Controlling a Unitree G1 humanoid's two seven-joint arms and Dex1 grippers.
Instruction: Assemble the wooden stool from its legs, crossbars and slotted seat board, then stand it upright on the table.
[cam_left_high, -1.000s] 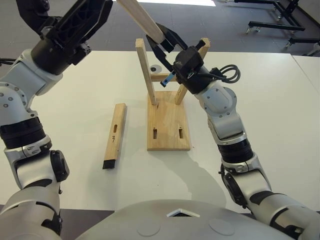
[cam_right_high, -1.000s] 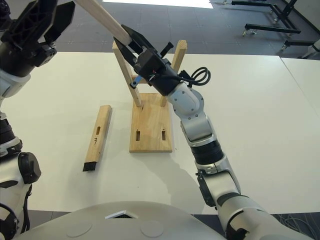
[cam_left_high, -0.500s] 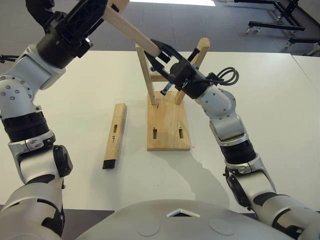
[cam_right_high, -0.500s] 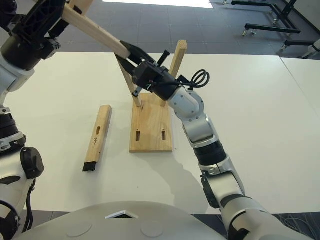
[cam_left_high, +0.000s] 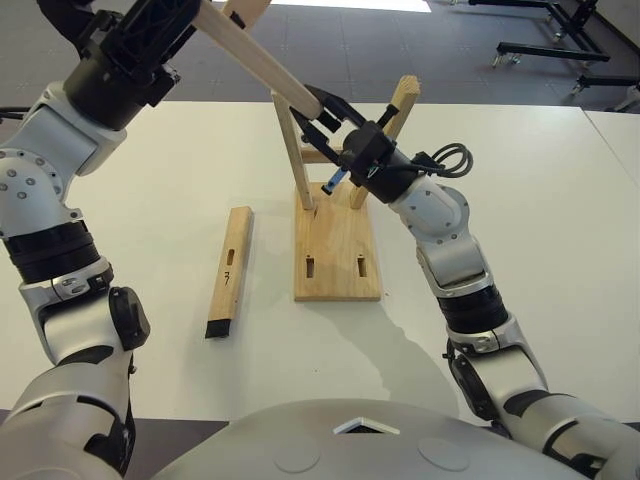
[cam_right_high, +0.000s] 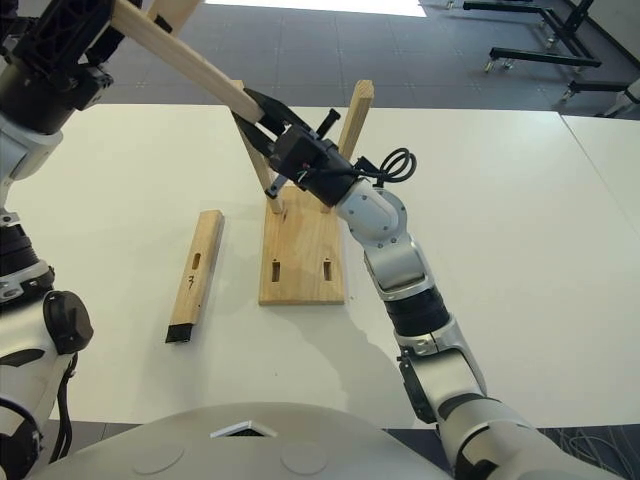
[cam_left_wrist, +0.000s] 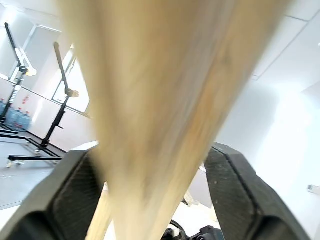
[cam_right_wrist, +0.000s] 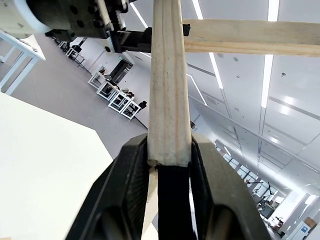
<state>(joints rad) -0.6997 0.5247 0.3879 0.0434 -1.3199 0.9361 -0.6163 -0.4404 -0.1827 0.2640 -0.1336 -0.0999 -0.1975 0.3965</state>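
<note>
The right gripper (cam_left_high: 317, 108) is clamped on the lower end of a loose leg (cam_left_high: 262, 66), and the right wrist view shows its fingers (cam_right_wrist: 129, 170) pressed against both sides of the wood. The leg slants up and to the left, to the left gripper (cam_left_wrist: 150, 155), which is closed around its upper part, high over the far-left side of the table (cam_left_high: 540, 200).

The right gripper hangs just in front of the two standing legs (cam_left_high: 293, 150), above the far end of the seat board (cam_left_high: 337, 250). The board lies flat on the table. Both legs are planted in its far slots and joined by a crossbar (cam_left_high: 320, 155). Its two near slots are bare. A slotted bar (cam_left_high: 229, 268) lies flat on the table just left of the board, apart from it.

A second ago the held leg stood steeper and the right gripper was higher. The leg now slants flatter and its lower end has dropped toward the standing legs. The board and slotted bar have not shifted.
</note>
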